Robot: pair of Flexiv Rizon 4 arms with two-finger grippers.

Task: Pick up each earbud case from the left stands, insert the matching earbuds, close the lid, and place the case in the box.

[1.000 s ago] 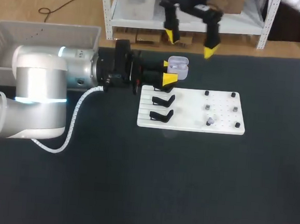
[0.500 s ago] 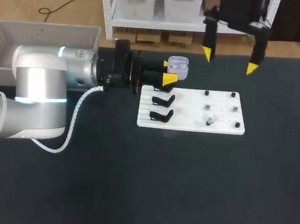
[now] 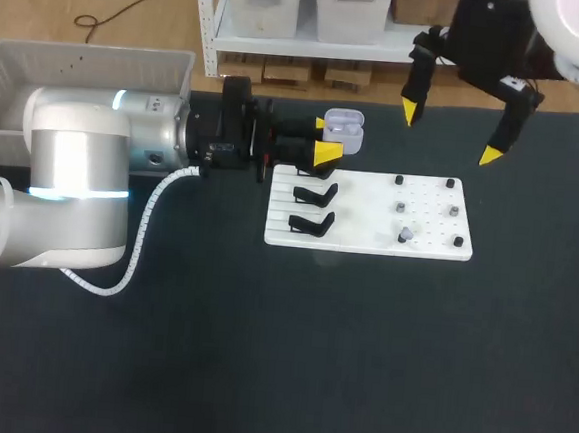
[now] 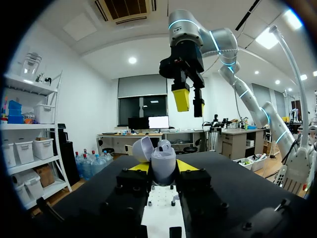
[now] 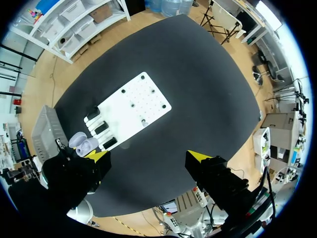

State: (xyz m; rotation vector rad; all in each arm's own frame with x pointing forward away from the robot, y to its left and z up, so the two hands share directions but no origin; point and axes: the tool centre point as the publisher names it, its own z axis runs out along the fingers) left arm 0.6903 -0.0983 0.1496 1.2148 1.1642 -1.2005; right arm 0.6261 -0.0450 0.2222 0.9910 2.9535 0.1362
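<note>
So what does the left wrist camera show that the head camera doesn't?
Only the left wrist view: a close look at the left gripper pinching the open case from both sides. Only the head view: the grey box at the table's left. Both: the case, and the right gripper hanging open above the table.

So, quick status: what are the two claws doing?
Left gripper shut on open earbud case. Right gripper open, high above the board. Nothing in the way.
</note>
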